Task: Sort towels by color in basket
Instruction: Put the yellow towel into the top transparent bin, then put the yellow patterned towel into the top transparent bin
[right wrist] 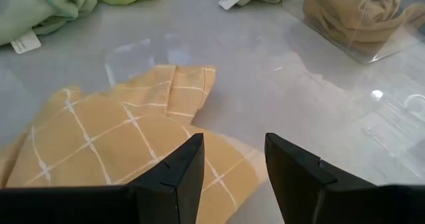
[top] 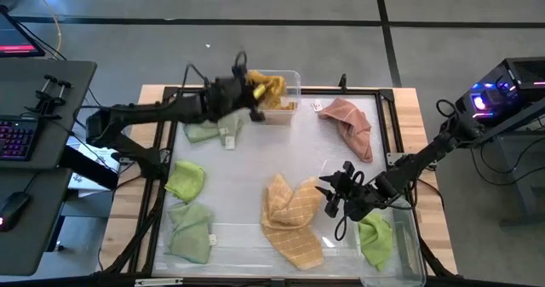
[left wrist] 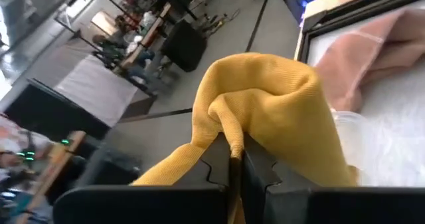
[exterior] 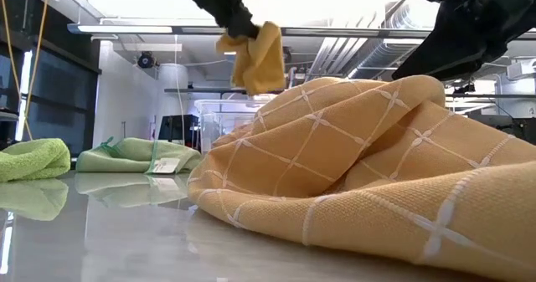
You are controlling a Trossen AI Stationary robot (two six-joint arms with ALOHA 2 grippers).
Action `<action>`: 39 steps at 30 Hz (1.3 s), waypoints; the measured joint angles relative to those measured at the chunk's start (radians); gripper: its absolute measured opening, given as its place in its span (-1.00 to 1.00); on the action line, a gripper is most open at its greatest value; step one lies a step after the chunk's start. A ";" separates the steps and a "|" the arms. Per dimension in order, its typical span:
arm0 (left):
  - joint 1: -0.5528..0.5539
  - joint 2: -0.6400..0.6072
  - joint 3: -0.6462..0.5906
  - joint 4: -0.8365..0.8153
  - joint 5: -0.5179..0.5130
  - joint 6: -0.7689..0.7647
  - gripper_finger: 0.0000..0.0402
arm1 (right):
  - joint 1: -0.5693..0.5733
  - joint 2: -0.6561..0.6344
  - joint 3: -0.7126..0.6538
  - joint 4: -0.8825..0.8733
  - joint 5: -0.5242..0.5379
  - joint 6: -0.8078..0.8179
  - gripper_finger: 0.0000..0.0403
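Observation:
My left gripper [top: 253, 95] is shut on a plain mustard-yellow towel [exterior: 255, 58] held in the air over the clear bin [top: 294, 81] at the table's far middle. My right gripper [right wrist: 229, 164] stands open just above the far right corner of a yellow checked towel [top: 289, 217], which lies crumpled on the table. A salmon pink towel [top: 349, 123] lies at the far right. Green towels lie at the left [top: 185, 181], near left [top: 189, 232] and beside the bin [top: 209, 132]. My left gripper pinches a bunched fold [left wrist: 229, 127] of the yellow towel between its two shut fingers [left wrist: 255, 167]. The fingers come almost level from the table's left. The towel is lifted clear and hangs slack below them, over the bin.
The far bin holds more yellow cloth [right wrist: 358, 11]. A second clear bin [top: 409, 266] at the near right corner holds a green towel [top: 375, 240]. A dark frame [top: 162, 163] borders the white table top. A desk with a keyboard [top: 17, 138] stands off the left side.

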 joint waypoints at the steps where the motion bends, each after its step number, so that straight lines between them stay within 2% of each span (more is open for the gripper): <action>1: 0.040 0.004 0.000 0.001 0.054 -0.015 -0.99 | 0.000 0.000 0.000 0.000 0.000 0.000 -0.24; 5: 0.164 0.065 -0.005 -0.004 0.224 -0.097 -0.97 | 0.000 0.000 0.000 0.000 0.000 0.000 -0.24; 9: 0.223 0.127 -0.018 -0.022 0.364 -0.114 -0.87 | 0.000 0.000 0.000 -0.002 0.000 0.002 -0.24; 14: 0.218 0.137 -0.018 -0.051 0.353 -0.148 -0.59 | 0.000 0.000 0.000 -0.006 0.000 0.003 -0.24; 20: 0.188 0.053 -0.015 -0.070 0.277 -0.215 -0.28 | 0.000 0.000 0.000 -0.007 0.008 0.000 -0.24; 24: 0.145 -0.018 -0.015 -0.159 0.184 -0.308 -0.21 | 0.000 0.000 0.000 -0.006 0.065 0.010 -0.24; 28: 0.070 -0.076 -0.046 -0.234 0.177 -0.367 -0.22 | -0.007 -0.001 0.000 -0.006 0.118 0.072 -0.24; 31: -0.019 -0.109 -0.114 -0.211 0.173 -0.386 -0.25 | -0.040 -0.001 0.000 0.012 0.045 0.068 -0.24; 36: -0.204 -0.141 -0.257 -0.073 0.147 -0.409 -0.31 | -0.126 0.000 0.000 0.222 -0.194 -0.155 -0.24; 39: -0.322 -0.143 -0.313 -0.029 0.017 -0.392 -0.34 | -0.179 0.014 0.000 0.422 -0.351 -0.335 -0.24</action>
